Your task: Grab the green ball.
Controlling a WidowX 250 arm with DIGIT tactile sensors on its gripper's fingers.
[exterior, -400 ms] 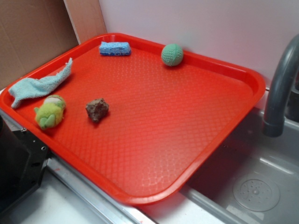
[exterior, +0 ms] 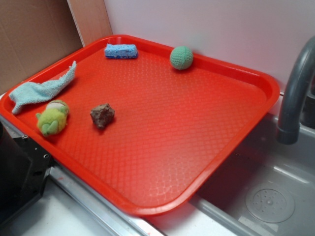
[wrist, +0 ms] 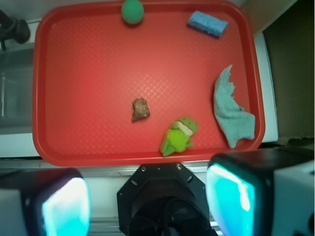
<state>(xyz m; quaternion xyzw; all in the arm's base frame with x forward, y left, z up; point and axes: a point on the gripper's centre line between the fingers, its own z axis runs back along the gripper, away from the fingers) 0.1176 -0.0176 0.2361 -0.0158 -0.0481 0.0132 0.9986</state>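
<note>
The green ball (exterior: 181, 57) is small, round and knitted. It sits at the far edge of the red tray (exterior: 231, 73), close to the wall. In the wrist view the green ball (wrist: 132, 11) lies at the top of the tray (wrist: 98, 157). My gripper (wrist: 147, 204) is high above the tray. It is open and empty, with its two pads (wrist: 66, 206) wide apart. The gripper itself does not show in the exterior view.
On the tray lie a brown rock (exterior: 102, 115), a lumpy yellow-green plush toy (exterior: 52, 118), a light blue cloth (exterior: 42, 89) and a blue sponge (exterior: 120, 51). A grey faucet (exterior: 295, 93) and sink (exterior: 268, 201) stand to the right. The black robot base (exterior: 19, 172) is at the near left.
</note>
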